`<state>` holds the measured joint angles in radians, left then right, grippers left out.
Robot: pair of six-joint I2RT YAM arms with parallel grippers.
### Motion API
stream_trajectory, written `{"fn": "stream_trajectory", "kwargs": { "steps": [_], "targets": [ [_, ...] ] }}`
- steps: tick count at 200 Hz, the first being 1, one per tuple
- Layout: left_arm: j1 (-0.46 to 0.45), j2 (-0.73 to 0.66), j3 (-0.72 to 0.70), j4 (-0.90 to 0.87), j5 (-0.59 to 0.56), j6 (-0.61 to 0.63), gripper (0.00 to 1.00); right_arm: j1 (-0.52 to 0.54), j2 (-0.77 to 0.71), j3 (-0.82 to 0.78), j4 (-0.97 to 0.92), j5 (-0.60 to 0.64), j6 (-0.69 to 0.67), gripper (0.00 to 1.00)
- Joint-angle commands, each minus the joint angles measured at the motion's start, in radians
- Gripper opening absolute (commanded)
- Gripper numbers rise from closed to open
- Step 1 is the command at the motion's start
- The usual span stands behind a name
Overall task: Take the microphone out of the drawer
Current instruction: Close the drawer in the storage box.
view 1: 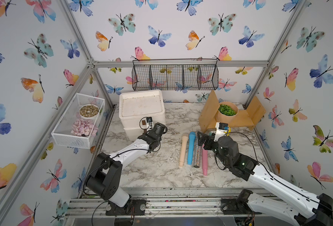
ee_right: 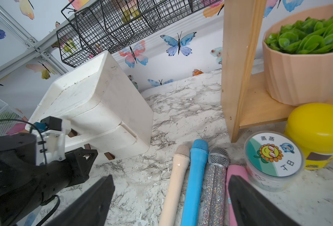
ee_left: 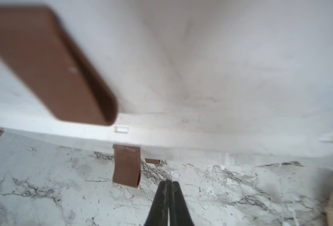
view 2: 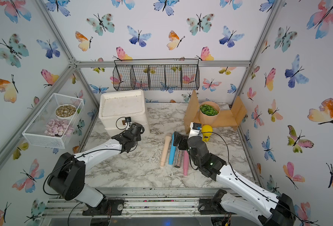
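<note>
The white drawer unit [view 1: 142,111] stands at the back left, and both of its drawers look pushed in, so their insides are hidden. Several microphones lie side by side on the marble top: beige [view 1: 183,149], blue [view 1: 191,148], glittery silver [view 1: 197,156] and pink [view 1: 204,162]. My left gripper [ee_left: 169,184] is low in front of the lower drawer, beside its brown strap handle [ee_left: 126,166]. Its fingers are pressed together and hold nothing. My right gripper [ee_right: 170,178] hovers wide open over the microphones' head ends, one finger above the pink one [ee_right: 236,172].
A wooden shelf [view 1: 240,117] at the back right carries a peach pot of green leaves [view 1: 227,111]. A yellow jar [view 2: 206,133] and a sunflower-lidded tub [ee_right: 273,154] stand right of the microphones. A black wire basket [view 1: 175,77] hangs on the back wall. A white mesh tray [view 1: 64,135] hangs at the left.
</note>
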<state>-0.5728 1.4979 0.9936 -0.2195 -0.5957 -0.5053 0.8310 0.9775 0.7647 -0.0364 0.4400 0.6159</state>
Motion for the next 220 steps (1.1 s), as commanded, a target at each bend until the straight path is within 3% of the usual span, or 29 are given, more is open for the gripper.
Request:
{"fn": "stream_trajectory", "kwargs": {
  "steps": [1,21,55,64,91,149,175,220],
  "targets": [
    [-0.022,-0.132,0.003,-0.040,0.048,-0.016,0.25,0.002,0.021,0.033,0.016,-0.022,-0.017,0.98],
    [-0.019,-0.209,0.032,-0.075,0.059,0.015,0.45,0.002,0.037,0.036,0.027,-0.035,-0.021,0.98],
    [0.000,-0.266,0.096,-0.064,0.033,0.109,0.92,0.002,0.065,0.036,0.058,-0.084,-0.025,0.98],
    [0.026,-0.264,0.121,-0.067,0.064,0.137,1.00,0.002,0.073,0.039,0.061,-0.098,-0.025,0.98],
    [0.135,-0.219,0.235,-0.126,0.173,0.223,0.98,0.002,0.087,0.045,0.063,-0.124,-0.025,0.98],
    [0.383,-0.080,0.469,-0.246,0.220,0.286,0.98,0.002,0.057,0.024,0.055,-0.111,-0.021,0.98],
    [0.473,-0.046,0.473,-0.233,0.231,0.272,1.00,0.003,0.048,0.018,0.055,-0.103,-0.019,0.98],
    [0.525,0.002,0.445,-0.189,0.235,0.282,0.85,0.002,0.047,0.019,0.045,-0.097,-0.027,0.98]
  ]
}}
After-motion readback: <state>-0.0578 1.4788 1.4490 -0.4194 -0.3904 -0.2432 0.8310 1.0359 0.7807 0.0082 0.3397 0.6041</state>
